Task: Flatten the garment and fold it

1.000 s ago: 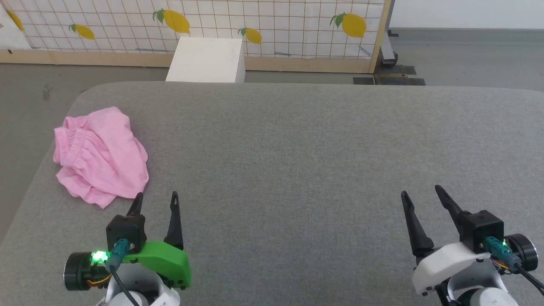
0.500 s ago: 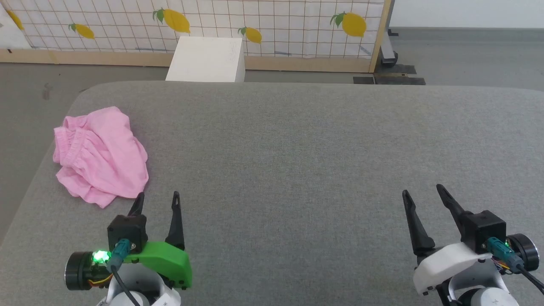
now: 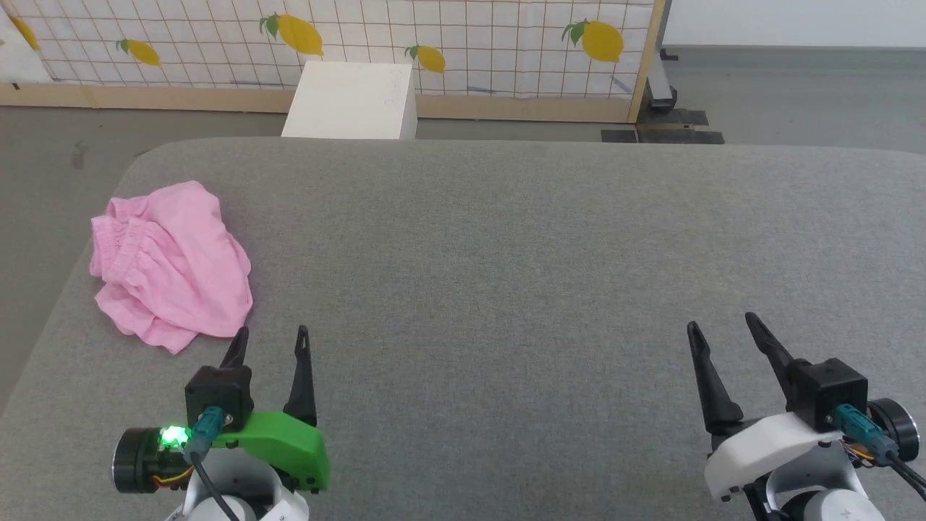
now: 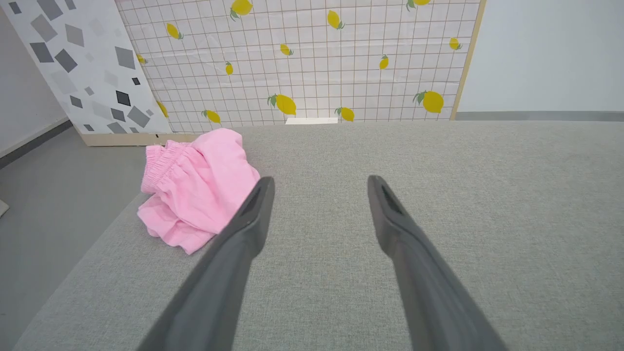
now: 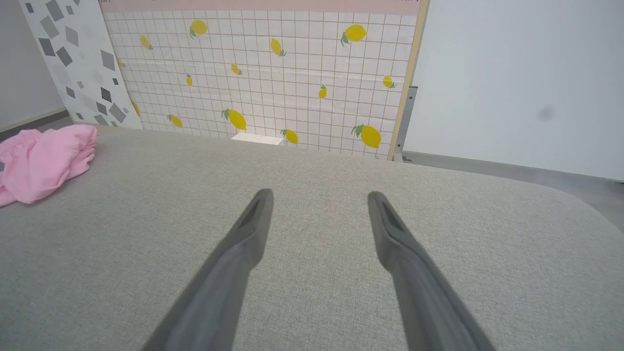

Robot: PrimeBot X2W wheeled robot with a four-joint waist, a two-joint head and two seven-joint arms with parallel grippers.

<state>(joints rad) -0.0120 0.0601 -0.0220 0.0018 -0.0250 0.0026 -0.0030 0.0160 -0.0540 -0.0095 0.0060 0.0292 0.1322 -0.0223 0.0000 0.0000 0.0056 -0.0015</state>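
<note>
Garment [image 3: 173, 264] sits as a crumpled pink heap near the left edge of the grey cloth-covered counter [image 3: 506, 246], at the middle left of the head view. It is not yet flattened and nothing is folded. Its gathered waistband [image 3: 116, 242] faces the frame's left edge and runs roughly top to bottom, while the loose hem bunches toward the bottom of the heap.

The left pincer [image 3: 272, 331] hovers just below and slightly right of that hem, its two dark fingers spread wide with nothing between them. One fingertip shows right by the heap's lower right corner, though I cannot tell whether it touches. In the left wrist view the cloth lies up and to the left of the fingers.

The right pincer [image 3: 721, 321] — equally wide open and empty — is well apart at the lower right, with bare counter between. So the left arm is plainly the nearer one, and the first reach would likely go forward and leftward.
</note>
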